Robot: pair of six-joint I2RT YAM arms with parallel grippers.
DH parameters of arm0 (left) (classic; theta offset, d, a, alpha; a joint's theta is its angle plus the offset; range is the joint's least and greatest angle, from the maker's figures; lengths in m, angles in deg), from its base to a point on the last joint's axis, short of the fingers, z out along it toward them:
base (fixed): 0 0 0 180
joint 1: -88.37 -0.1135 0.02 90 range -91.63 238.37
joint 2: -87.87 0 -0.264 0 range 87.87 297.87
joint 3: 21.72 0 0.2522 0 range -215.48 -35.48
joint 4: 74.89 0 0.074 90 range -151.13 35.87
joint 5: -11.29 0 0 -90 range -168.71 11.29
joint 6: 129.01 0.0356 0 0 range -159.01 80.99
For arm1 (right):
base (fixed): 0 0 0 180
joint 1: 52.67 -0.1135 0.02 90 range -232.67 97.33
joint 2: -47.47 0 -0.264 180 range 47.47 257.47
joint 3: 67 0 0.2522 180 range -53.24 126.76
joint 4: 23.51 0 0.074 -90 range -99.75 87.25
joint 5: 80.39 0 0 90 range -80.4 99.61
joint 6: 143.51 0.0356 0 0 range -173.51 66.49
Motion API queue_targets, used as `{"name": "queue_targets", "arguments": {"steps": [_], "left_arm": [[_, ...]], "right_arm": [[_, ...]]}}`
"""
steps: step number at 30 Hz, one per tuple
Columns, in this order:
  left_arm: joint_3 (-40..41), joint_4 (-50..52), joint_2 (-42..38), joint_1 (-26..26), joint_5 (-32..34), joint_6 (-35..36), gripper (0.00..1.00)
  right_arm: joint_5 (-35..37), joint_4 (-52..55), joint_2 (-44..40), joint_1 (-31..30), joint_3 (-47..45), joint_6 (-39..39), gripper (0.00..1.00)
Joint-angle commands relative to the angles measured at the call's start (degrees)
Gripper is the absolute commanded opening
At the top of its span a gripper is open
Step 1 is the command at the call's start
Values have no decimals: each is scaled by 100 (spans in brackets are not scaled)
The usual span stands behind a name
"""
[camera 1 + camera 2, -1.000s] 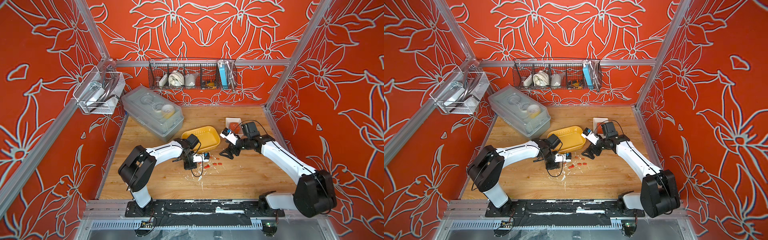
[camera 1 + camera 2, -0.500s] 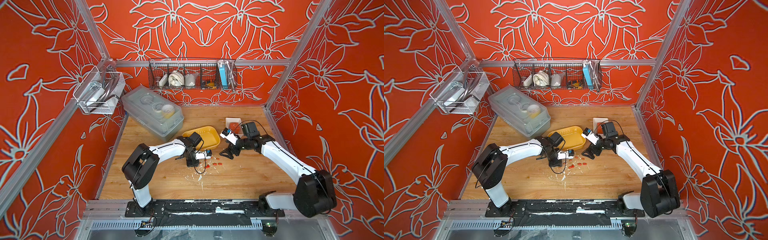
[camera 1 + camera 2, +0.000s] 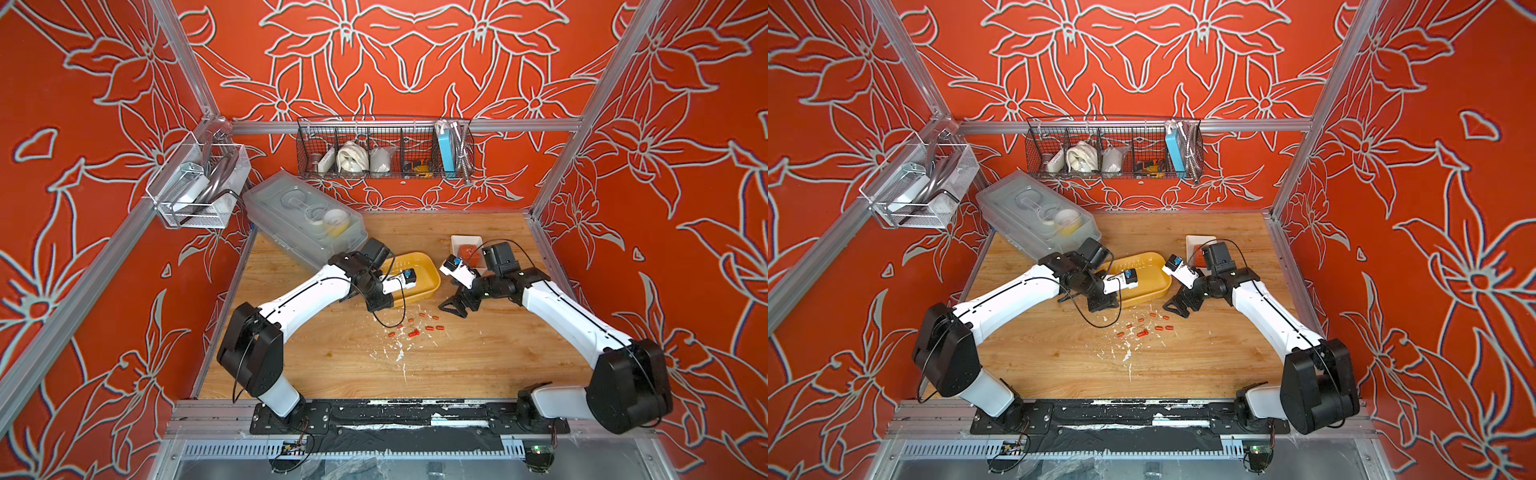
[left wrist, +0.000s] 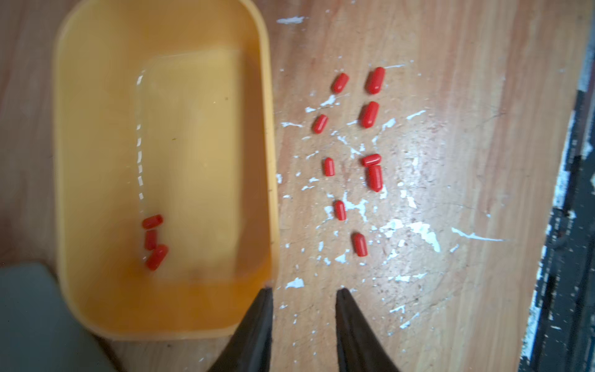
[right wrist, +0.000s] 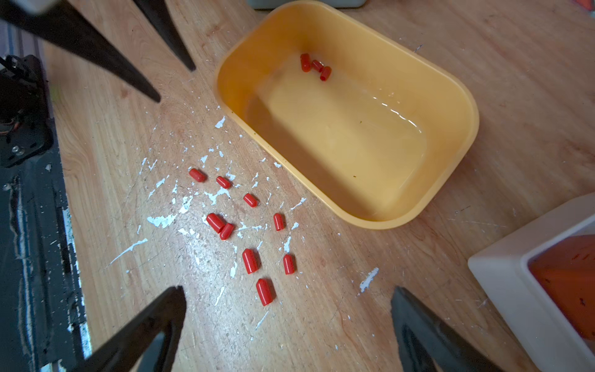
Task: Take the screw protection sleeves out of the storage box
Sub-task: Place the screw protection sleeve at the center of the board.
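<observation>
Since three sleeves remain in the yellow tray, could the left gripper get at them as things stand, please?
Probably yes: the left gripper hangs open beside the rim of the storage box, and nothing covers the three sleeves near one end.

1. Storage box point(image 4: 96, 306): in the left wrist view we log it as blurred, with one end of its rim cut by the frame edge. In both top views the left arm point(image 3: 307, 291) covers part of it.
2. Screw protection sleeves point(image 3: 413, 333): too small in the top views for us to count.
3. White bin point(image 5: 502, 277) and orange block point(image 5: 566, 280): both cropped by the right wrist frame.
4. Grey-blue shape point(image 4: 29, 315): blurred and cropped, so we cannot identify it.
5. Left gripper point(image 4: 304, 291) and right gripper point(image 5: 288, 290): the wrist views show only the finger ends.
</observation>
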Motion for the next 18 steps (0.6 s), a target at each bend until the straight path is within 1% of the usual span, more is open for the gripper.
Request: {"name": "queue_targets", "arguments": {"steps": [1, 5, 8, 10, 12, 18], "left_arm": [[-343, -123, 372, -72, 644, -228, 36], [-849, -128, 983, -85, 1245, -278, 36], [-1209, -106, 1470, -85, 1584, -236, 36], [-1449, -97, 1787, -85, 1800, -172, 37], [-1640, -90, 2041, -85, 1911, -35, 36], [-2097, -54, 2601, -85, 2217, 487, 36]], "right_arm": [[-199, 331, 265, -27, 515, -280, 98], [-244, 148, 437, -42, 641, -142, 98], [-288, -349, 404, -37, 372, 171, 98], [-272, -431, 378, -44, 236, 133, 98], [-186, -425, 360, -40, 158, 120, 98], [-308, -474, 369, -37, 27, 155, 98]]}}
